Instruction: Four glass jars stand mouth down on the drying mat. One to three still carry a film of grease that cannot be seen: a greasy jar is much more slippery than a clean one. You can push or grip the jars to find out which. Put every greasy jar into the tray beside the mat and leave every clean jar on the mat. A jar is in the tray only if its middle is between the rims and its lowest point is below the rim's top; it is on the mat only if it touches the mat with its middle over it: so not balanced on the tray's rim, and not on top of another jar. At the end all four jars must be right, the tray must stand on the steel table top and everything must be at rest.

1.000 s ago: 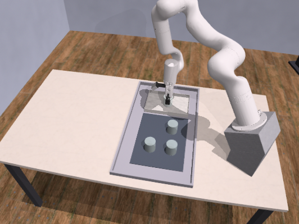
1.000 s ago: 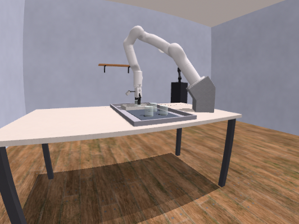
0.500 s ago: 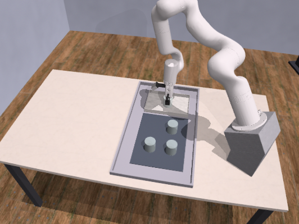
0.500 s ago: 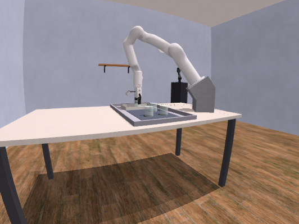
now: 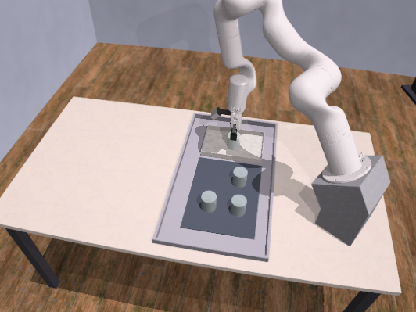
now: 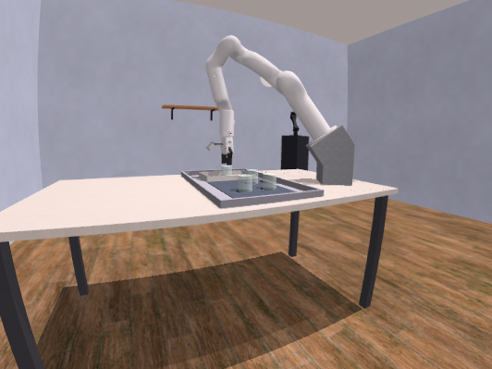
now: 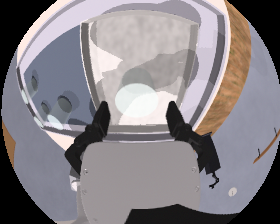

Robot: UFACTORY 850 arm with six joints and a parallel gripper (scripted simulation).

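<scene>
Nearest, two jars [image 5: 208, 202] [image 5: 238, 206] stand mouth down on the mat [image 5: 219, 223] [image 6: 227, 188], with a third jar [image 5: 239, 177] behind them. Beyond the mat, the fourth jar [image 5: 233, 141] [image 6: 226, 169] [image 7: 136, 100] stands upside down in the tray [image 5: 207, 156] [image 6: 205, 178] [image 7: 193, 60]. Just above it, the gripper [image 5: 234, 135] [image 6: 227, 159] [image 7: 138, 108] points down, fingers spread wide and gripping nothing.

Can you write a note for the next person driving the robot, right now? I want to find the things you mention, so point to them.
Gripper [image 5: 234, 136] [image 6: 227, 159] [image 7: 138, 108]: open, just above the jar in the tray.
Tray [image 5: 204, 143] [image 7: 85, 60]: one jar [image 5: 233, 143] [image 6: 227, 169] [image 7: 136, 100], looks upright.
Mat [image 5: 195, 219] [image 6: 277, 193] [image 7: 50, 65]: three jars, standing.
Done: one jar is in the tray.
Left: back away gently, then probably test any unchecked jars. Grease can't be seen.
</scene>
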